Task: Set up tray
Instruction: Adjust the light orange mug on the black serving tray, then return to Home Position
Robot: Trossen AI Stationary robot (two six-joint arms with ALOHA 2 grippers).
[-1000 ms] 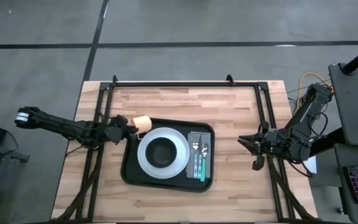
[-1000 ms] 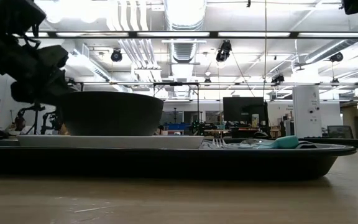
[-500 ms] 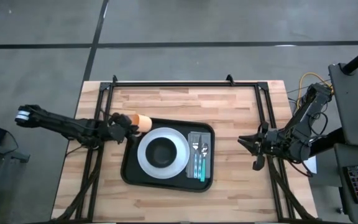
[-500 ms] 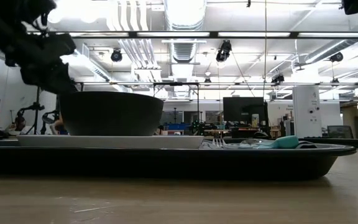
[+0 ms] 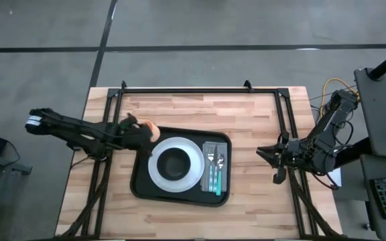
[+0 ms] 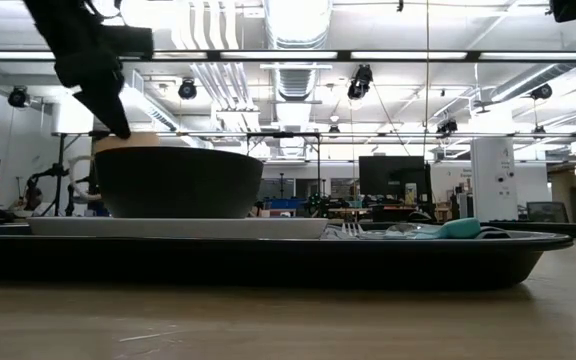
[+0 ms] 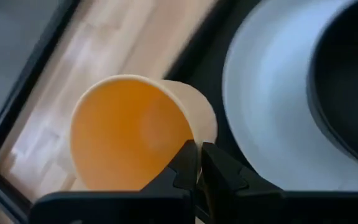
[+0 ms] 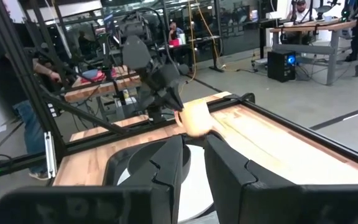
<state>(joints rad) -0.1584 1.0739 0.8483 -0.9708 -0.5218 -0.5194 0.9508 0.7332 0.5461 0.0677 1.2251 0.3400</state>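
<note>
A cup with a handle, cream outside and orange inside, hangs over the far left corner of the black tray (image 5: 139, 189), with my left gripper (image 7: 199, 152) shut on it. The cup also shows in the high view (image 5: 152, 129) and behind the bowl in the low view (image 6: 126, 142). On the tray sit a white plate (image 5: 157, 167) with a black bowl (image 5: 174, 163), and teal-handled cutlery (image 5: 214, 177) on a grey napkin (image 5: 210, 148). My right gripper (image 8: 194, 146) waits by the table's right edge, level, its fingers a little apart with nothing between them. My left gripper pinches the cup's rim (image 7: 180, 144) with one finger inside the cup and one outside on its wall. The fingers slant down from the table's left side. The cup is lifted clear and tilted, its mouth facing back up toward the wrist.
Black frame rails (image 5: 112, 120) run along the table's left, far and right sides. Bare wood (image 5: 200, 110) lies between the tray and the far rail. In the right wrist view, people and workbenches show in the room beyond the table.
My left gripper has risen and tipped to point more steeply down, rolling as it went, and has shifted a little toward the tray. The cup has come up with it and now shows above the bowl's rim in the low view.
</note>
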